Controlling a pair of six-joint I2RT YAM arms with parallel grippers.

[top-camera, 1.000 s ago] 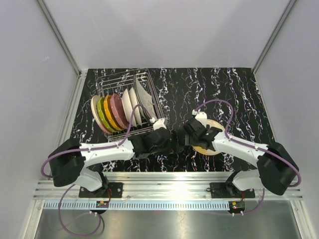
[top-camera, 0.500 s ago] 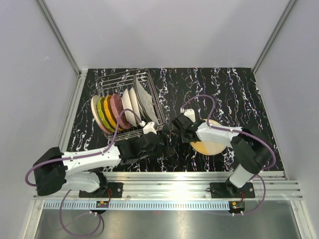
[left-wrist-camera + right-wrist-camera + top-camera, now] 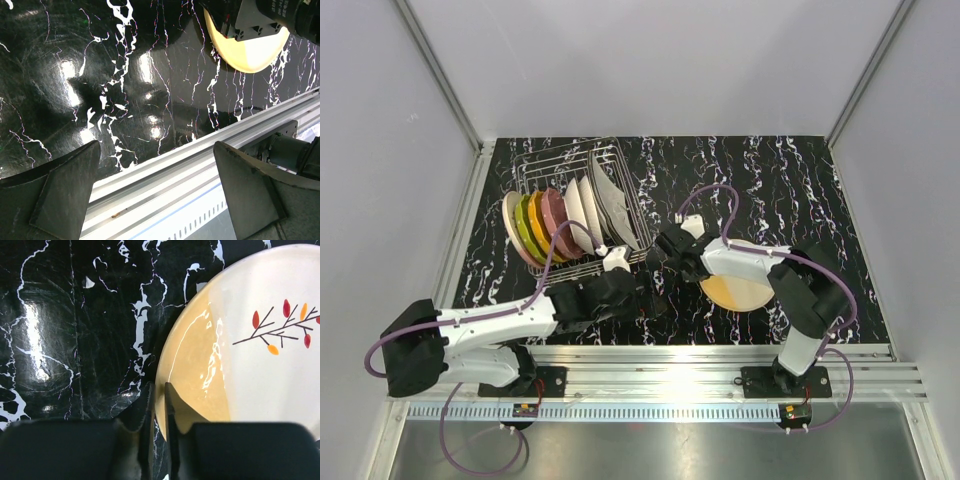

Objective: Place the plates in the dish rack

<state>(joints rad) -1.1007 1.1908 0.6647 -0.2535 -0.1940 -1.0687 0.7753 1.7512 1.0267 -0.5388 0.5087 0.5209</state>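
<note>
A cream plate [image 3: 740, 288] with a tan half and a small branch pattern lies flat on the black marble table. My right gripper [image 3: 703, 272] is shut on that plate's left rim. In the right wrist view the fingers [image 3: 159, 386] pinch the plate's [image 3: 250, 355] edge between them. My left gripper [image 3: 653, 300] stands open and holds nothing, left of the plate near the table's front edge. The left wrist view shows its fingers [image 3: 156, 145] wide apart and the plate [image 3: 250, 52] at top right. The dish rack [image 3: 610, 160] at the back left holds several upright plates [image 3: 545, 225].
An aluminium rail [image 3: 660, 360] runs along the table's near edge, close under the left gripper [image 3: 165, 165]. Grey walls enclose the table on the left, back and right. The rack's right wire side stands near the right arm's wrist.
The right gripper has shifted left along the plate and closed on its rim. The left arm has drawn back to the left, still open.
</note>
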